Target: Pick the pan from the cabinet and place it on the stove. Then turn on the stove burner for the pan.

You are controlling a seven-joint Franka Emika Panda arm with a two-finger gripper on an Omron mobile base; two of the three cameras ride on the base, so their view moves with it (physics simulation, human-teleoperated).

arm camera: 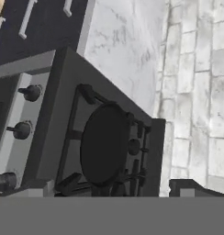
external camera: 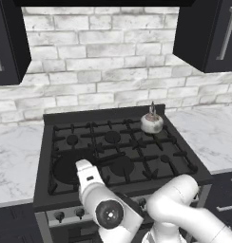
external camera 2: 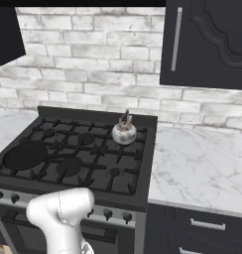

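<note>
Your arm (external camera: 108, 209) covers the stove's (external camera: 137, 156) front edge and some knobs at 6 o'clock in the left base view. Pan (external camera: 70, 166) partly hidden behind it. Cabinet (external camera 2: 212, 44) cut off at 1 o'clock, right base view. Pan handle: can't make out.

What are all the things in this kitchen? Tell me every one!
pan: one, black, flat on the stove's front left burner
stove: one, black, between the counters
kettle: one, silver, back right of the stove
knobs: a row, dark, along the stove's front
cabinets: black, silver handles, high on the wall to both sides
counters: white marble, either side of the stove
wall: pale brick, behind the stove
drawers: dark, under the right counter
arm: one, white, in front of the stove, fingers open
</note>
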